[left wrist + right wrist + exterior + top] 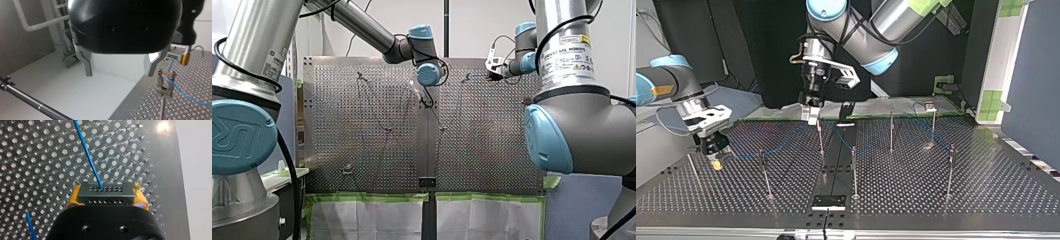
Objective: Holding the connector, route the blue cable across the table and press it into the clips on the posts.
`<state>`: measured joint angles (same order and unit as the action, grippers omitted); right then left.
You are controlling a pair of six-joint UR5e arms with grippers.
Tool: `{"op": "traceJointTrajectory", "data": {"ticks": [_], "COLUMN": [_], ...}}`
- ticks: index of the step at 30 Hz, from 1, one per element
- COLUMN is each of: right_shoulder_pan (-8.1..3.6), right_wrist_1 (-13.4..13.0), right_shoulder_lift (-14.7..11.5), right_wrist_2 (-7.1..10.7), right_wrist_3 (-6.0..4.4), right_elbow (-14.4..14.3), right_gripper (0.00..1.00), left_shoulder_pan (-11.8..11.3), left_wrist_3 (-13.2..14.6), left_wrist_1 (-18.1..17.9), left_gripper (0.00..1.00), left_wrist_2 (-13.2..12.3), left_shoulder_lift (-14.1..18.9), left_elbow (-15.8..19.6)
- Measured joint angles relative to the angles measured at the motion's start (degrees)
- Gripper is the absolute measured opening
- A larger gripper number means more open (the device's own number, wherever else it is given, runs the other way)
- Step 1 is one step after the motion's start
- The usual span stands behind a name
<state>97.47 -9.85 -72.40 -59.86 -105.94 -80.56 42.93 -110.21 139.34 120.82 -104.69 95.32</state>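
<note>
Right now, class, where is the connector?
The connector sits clamped between the yellow pads of my right gripper, low over the perforated table at the top view's left, the blue cable leaving it.

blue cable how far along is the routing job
Done: my right gripper is shut on the connector. In hand: the blue cable trails from it over the table, passing one post's clip in the left wrist view; seated or not, I cannot tell. Left: pressing it into the clips on the other posts; my left gripper is open and empty.
</note>
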Motion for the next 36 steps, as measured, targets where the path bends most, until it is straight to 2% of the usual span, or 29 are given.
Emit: {"op": "traceJointTrajectory", "data": {"ticks": [15, 36], "right_shoulder_pan": [-0.19, -0.12], "right_wrist_1": [0.0, 0.3], "right_shoulder_lift": [0.0, 0.1], "right_wrist_2": [-0.1, -0.17], "right_wrist_3": [0.01, 0.01], "right_elbow": [0.0, -0.1], "right_gripper": [0.0, 0.0], "left_shoulder_pan": [-0.3, -0.3], "left_wrist_3": [1.9, 2.1], "left_wrist_1": [-7.5, -17.8], "left_gripper": [1.0, 1.0], "left_wrist_2": [-0.1, -0.1], "left_shoulder_lift": [0.0, 0.0], "left_elbow": [7.5, 17.8]}}
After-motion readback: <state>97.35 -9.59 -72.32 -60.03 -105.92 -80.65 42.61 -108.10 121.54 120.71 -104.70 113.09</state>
